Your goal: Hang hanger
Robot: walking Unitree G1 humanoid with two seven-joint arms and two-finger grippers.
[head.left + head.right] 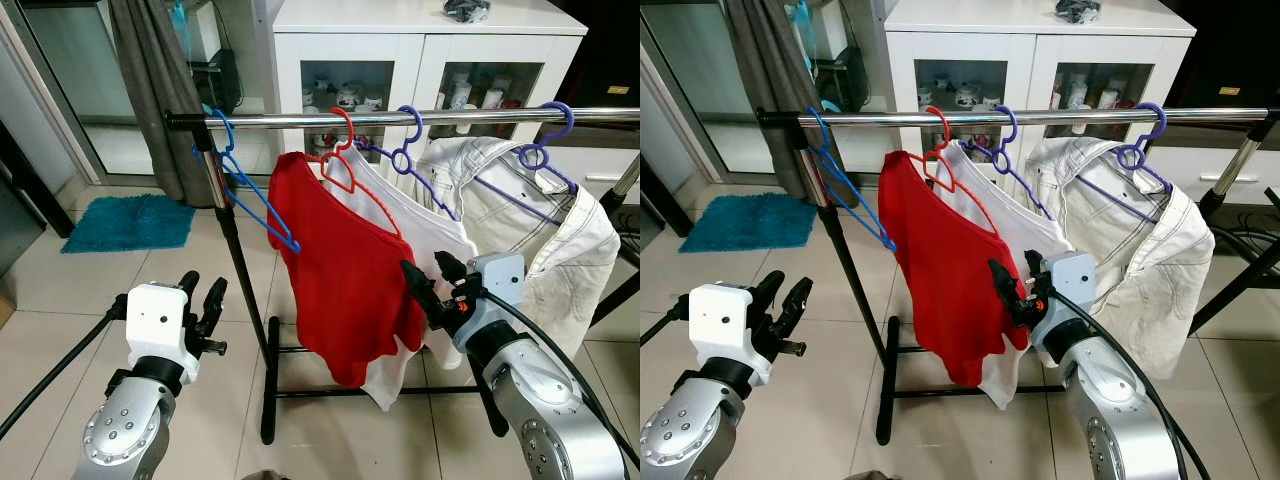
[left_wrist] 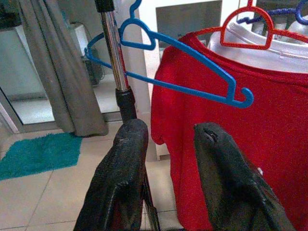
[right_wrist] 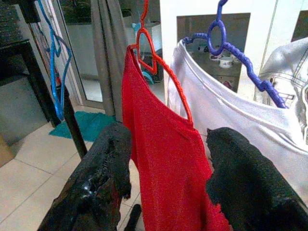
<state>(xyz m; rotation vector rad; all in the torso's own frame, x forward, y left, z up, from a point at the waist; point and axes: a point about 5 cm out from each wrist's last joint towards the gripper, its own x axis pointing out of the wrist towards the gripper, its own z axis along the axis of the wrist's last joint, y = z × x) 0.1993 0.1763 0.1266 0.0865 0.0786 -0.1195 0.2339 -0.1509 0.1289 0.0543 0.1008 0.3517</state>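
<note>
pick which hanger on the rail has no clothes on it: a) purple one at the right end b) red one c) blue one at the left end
c: the blue hanger hangs bare on the rail, while the red hanger carries the red shirt and the right purple hanger carries the pale jacket.

The chrome rail [image 1: 400, 118] is running to the right edge, its far end just in view. The red shirt [image 1: 345, 270] is covering most of the white shirt [image 1: 420, 215] behind it and is hiding the lower arms of the red hanger [image 1: 342, 165]. The cream jacket [image 1: 530, 230] is swallowing the purple hanger's [image 1: 545, 155] shoulders. Jars behind the cabinet [image 1: 420, 60] glass are staying too small to identify. The right gripper [image 3: 168, 178] is getting cropped at its base.
</note>
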